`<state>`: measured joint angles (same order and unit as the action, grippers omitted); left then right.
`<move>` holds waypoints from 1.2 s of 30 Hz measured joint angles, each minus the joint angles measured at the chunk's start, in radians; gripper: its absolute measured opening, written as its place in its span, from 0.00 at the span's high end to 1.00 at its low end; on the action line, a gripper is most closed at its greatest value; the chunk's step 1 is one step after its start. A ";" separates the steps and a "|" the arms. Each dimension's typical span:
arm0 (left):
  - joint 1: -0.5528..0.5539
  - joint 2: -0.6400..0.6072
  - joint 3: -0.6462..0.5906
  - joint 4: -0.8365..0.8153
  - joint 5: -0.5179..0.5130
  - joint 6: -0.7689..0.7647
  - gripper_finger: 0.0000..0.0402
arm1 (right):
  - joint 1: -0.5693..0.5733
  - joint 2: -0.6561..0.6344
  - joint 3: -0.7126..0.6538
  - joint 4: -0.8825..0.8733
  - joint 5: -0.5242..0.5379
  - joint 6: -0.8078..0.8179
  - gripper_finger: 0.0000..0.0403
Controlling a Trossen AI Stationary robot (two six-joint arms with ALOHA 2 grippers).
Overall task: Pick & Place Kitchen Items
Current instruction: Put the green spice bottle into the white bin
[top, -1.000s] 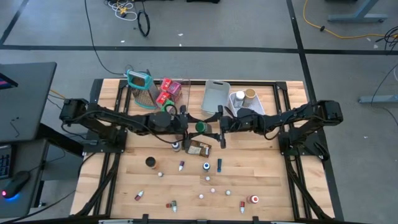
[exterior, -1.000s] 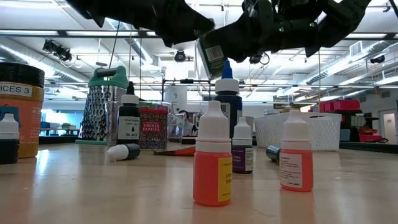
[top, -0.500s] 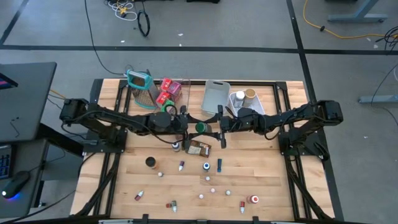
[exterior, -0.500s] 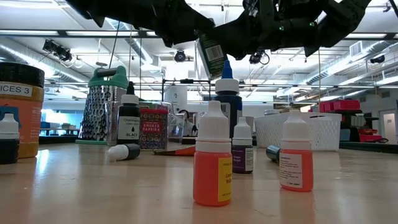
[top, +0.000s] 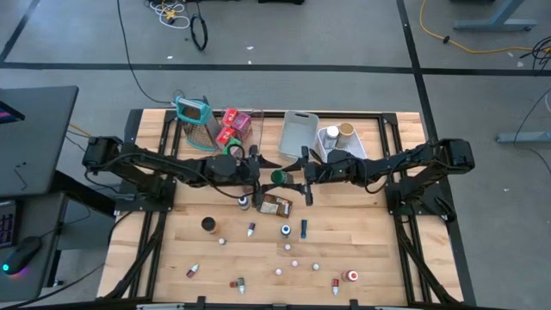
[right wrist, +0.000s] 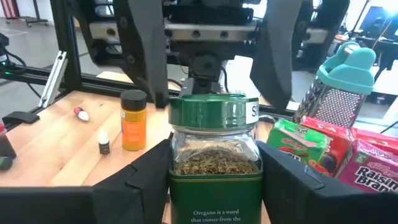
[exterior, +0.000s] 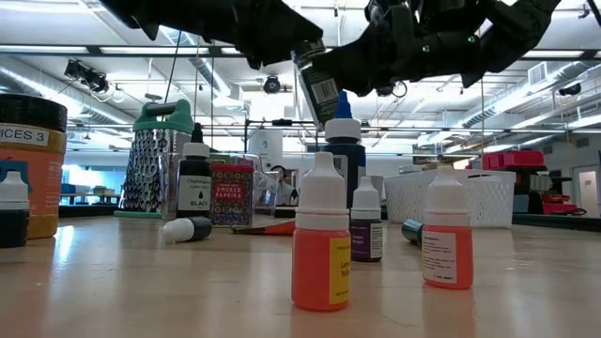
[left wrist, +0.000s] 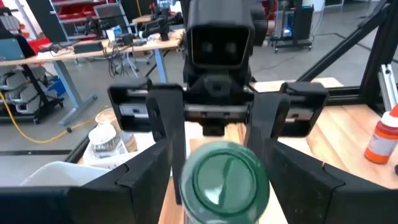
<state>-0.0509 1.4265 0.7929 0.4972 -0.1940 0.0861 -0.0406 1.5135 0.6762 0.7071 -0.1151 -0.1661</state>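
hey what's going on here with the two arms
Both arms meet over the middle of the table around a green-lidded oregano jar, held in the air. The right gripper has its fingers on the jar's sides. The left gripper faces it with its fingers either side of the lid; whether it grips is unclear. It looks like a hand-over. Little bottles lie scattered below, and a grater and bins stand at the back.

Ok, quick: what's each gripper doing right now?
Left gripper: around the lid of the oregano jar; grip cannot be told.
Right gripper: closed on the oregano jar.
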 joint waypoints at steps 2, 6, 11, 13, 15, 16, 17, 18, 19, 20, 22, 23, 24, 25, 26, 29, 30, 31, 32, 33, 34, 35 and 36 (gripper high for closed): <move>0.000 0.000 0.000 -0.007 -0.004 0.001 0.34 | 0.000 -0.001 0.000 -0.002 0.014 0.000 0.48; 0.000 0.000 0.000 -0.009 -0.033 -0.003 0.33 | 0.001 -0.004 0.000 -0.052 0.191 -0.001 0.45; -0.002 0.000 0.000 -0.030 -0.083 -0.023 0.34 | 0.003 -0.051 0.000 -0.157 0.575 -0.052 0.47; -0.002 0.000 0.000 -0.041 -0.084 -0.023 0.35 | 0.006 -0.072 0.000 -0.228 0.779 -0.053 0.48; -0.002 0.000 0.000 -0.053 -0.083 -0.023 0.35 | 0.005 -0.088 0.000 -0.301 0.975 -0.018 0.48; -0.002 0.000 -0.001 -0.059 -0.083 -0.023 0.35 | 0.001 -0.091 0.000 -0.340 1.059 0.022 0.48; -0.002 0.000 -0.001 -0.064 -0.083 -0.023 0.36 | -0.007 -0.091 0.000 -0.378 1.117 0.069 0.47; -0.002 0.000 -0.001 -0.067 -0.083 -0.023 0.36 | -0.020 -0.091 0.000 -0.421 1.138 0.116 0.46; -0.002 0.000 -0.001 -0.070 -0.083 -0.023 0.36 | -0.032 -0.091 -0.001 -0.452 1.136 0.154 0.45; -0.002 0.000 -0.001 -0.071 -0.083 -0.023 0.36 | -0.045 -0.091 -0.007 -0.472 1.118 0.193 0.44; -0.002 0.000 -0.001 -0.075 -0.083 -0.023 0.36 | -0.069 -0.088 -0.028 -0.481 1.065 0.261 0.45; -0.002 0.000 -0.001 -0.078 -0.083 -0.023 0.36 | -0.081 -0.087 -0.041 -0.479 1.048 0.293 0.45; -0.002 0.000 -0.001 -0.081 -0.083 -0.022 0.36 | -0.090 -0.087 -0.055 -0.474 1.040 0.318 0.46; -0.002 0.000 -0.001 -0.087 -0.083 -0.023 0.36 | -0.098 -0.086 -0.066 -0.473 1.043 0.342 0.48; -0.002 0.000 -0.001 -0.090 -0.083 -0.023 0.36 | -0.105 -0.086 -0.077 -0.471 1.059 0.370 0.48; -0.002 0.000 -0.001 -0.096 -0.082 -0.023 0.36 | -0.113 -0.087 -0.115 -0.467 1.064 0.469 0.49; -0.002 0.000 -0.001 -0.097 -0.082 -0.022 0.36 | -0.114 -0.087 -0.129 -0.464 1.061 0.502 0.48; -0.002 0.000 -0.001 -0.097 -0.082 -0.022 0.36 | -0.114 -0.087 -0.142 -0.463 1.060 0.536 0.47; -0.002 0.000 -0.001 -0.096 -0.082 -0.023 0.36 | -0.114 -0.087 -0.156 -0.460 1.060 0.565 0.45; -0.002 0.000 -0.001 -0.096 -0.082 -0.022 0.36 | -0.114 -0.087 -0.170 -0.453 1.059 0.594 0.44; -0.002 0.000 -0.001 -0.096 -0.082 -0.022 0.36 | -0.114 -0.087 -0.188 -0.435 1.056 0.615 0.43; -0.002 0.000 -0.001 -0.096 -0.082 -0.022 0.36 | -0.114 -0.086 -0.206 -0.403 1.047 0.624 0.42; -0.002 0.000 -0.001 -0.096 -0.083 -0.022 0.36 | -0.114 -0.079 -0.221 -0.365 1.032 0.623 0.42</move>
<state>-0.0525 1.4269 0.7918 0.4009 -0.2765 0.0639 -0.1551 1.4343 0.4553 0.3425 0.9174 0.4567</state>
